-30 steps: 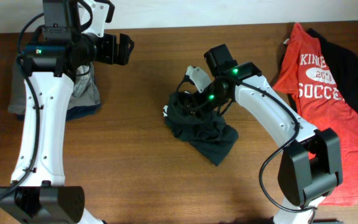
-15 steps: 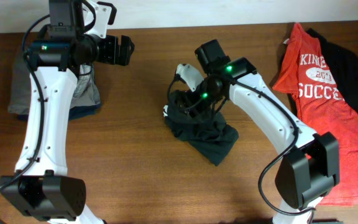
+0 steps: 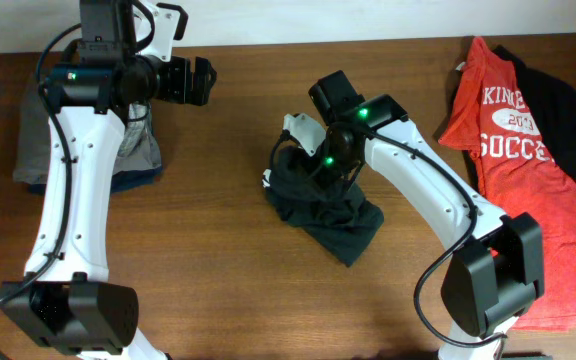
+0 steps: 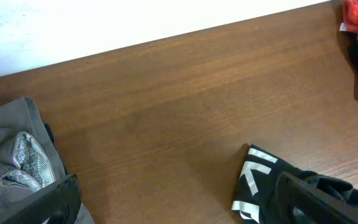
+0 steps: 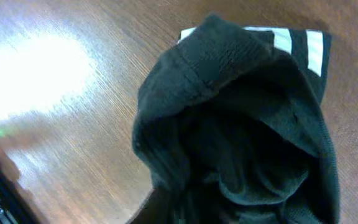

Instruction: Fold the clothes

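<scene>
Bunched black white-striped garment (image 3: 333, 215) at frame centre, touching right gripper (image 3: 293, 152) above, grip undeterminable; left gripper (image 3: 206, 80) spread, upper left.

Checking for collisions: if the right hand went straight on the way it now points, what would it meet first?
The crumpled dark garment: it fills the right wrist view directly ahead of the right hand. How near is unclear.
</scene>
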